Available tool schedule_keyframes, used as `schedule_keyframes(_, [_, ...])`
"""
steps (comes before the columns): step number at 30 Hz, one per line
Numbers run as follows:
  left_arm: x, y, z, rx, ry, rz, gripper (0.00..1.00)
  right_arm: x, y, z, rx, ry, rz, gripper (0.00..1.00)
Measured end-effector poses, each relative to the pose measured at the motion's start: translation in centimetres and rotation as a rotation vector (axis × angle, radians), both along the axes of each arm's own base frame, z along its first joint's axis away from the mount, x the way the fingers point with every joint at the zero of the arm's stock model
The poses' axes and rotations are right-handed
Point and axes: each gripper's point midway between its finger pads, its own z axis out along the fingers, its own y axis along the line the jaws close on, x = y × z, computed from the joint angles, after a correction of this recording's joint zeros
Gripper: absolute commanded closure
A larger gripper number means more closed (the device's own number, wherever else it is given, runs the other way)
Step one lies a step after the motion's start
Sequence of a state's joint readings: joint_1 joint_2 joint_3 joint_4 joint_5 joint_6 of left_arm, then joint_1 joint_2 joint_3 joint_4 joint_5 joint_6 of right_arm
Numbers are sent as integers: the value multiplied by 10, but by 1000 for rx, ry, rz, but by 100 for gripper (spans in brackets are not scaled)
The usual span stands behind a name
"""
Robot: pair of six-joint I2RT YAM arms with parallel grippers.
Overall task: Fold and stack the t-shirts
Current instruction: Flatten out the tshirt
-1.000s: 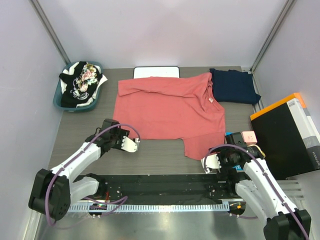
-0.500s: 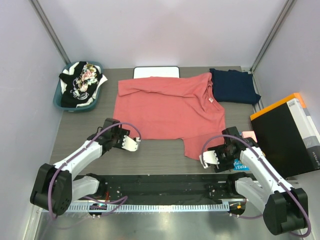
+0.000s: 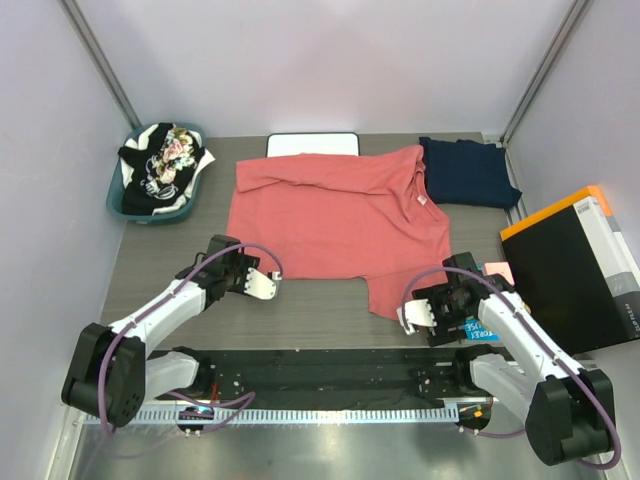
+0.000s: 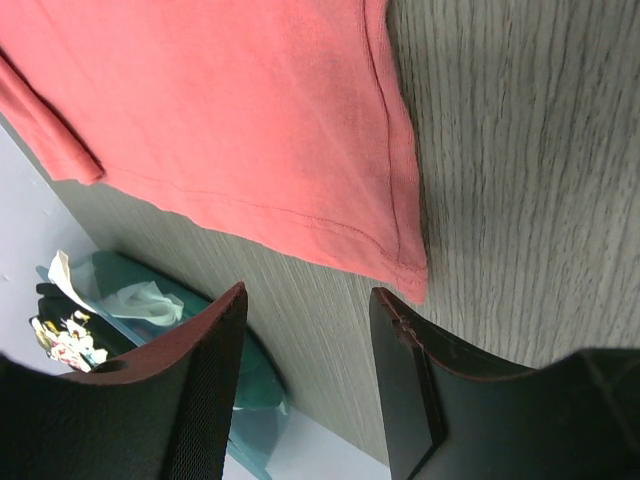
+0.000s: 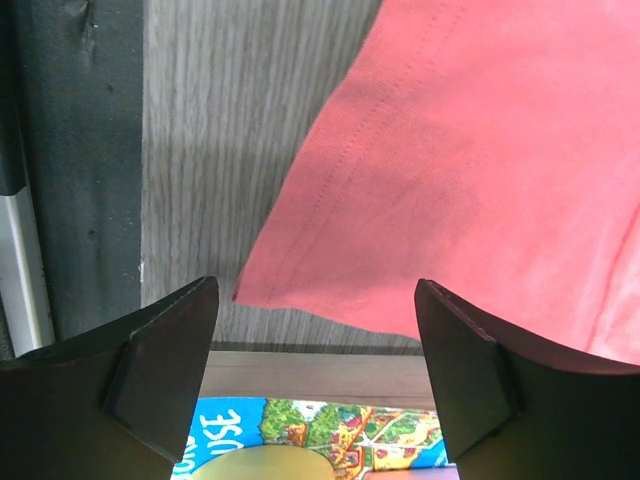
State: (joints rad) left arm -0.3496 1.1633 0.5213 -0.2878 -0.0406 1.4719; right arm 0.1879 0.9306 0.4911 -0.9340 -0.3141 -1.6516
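Stock as I see it from my desk, every place reckoned from the salmon t-shirt (image 3: 340,225): that shirt lies spread flat on the grey table (image 3: 150,270), with its far edge rumpled. A white board (image 3: 312,144) lies just beyond that far edge. A folded navy t-shirt (image 3: 468,172) sits hard against the far right corner, by the collar; whether the two touch I cannot tell. A teal basket (image 3: 118,200) stands well apart to the far left, and black, white and floral t-shirts (image 3: 165,160) are heaped in it. The left gripper (image 3: 268,285) is just off the near left corner, over bare table. Its jaws stand partly apart with nothing between them. The right gripper (image 3: 408,320) is at the near right flap, with its jaws spread wide and nothing held; the hem corner shows on the table between its fingers (image 5: 165,350). A black box with an orange edge (image 3: 575,280) sits well to the right. A colourful printed card (image 5: 320,430) lies just right of the flap, under the right wrist.
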Motion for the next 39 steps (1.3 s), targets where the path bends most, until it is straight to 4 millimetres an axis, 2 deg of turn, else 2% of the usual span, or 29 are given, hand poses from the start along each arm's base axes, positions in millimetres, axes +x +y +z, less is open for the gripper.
schedule_keyframes(6, [0,0,-1,1,2,1,47,-4,0,-9,-10,50,13,18])
schedule_keyframes(7, [0,0,-1,1,3,1,47,-4,0,-9,-11,57,12,25])
schedule_keyframes(9, [0,0,-1,0,2,3,47,-5,-1,-10,-13,66,12,30])
schedule_keyframes(10, [0,0,-1,-1,1,3,47,-6,-1,-11,-14,71,10,39])
schedule_keyframes(12, [1,0,-1,-2,-1,4,47,-5,-1,-12,-16,83,6,46])
schedule_keyframes(15, [1,0,-2,0,3,4,47,-2,0,-12,-17,89,0,68])
schedule_keyframes(16, [1,0,-2,1,5,4,46,0,0,-13,-19,90,-5,80])
schedule_keyframes(19, [1,0,-2,4,10,3,40,9,-1,-13,-27,73,-9,92])
schedule_keyframes(24, [-4,0,-3,4,41,-2,38,22,-3,-11,-44,28,-17,92])
schedule_keyframes(31, [-12,-2,-5,8,115,-20,40,37,-4,-5,-54,-19,-25,93])
schedule_keyframes(39, [-20,19,-33,100,181,8,41,43,-3,0,-51,-37,-32,93])
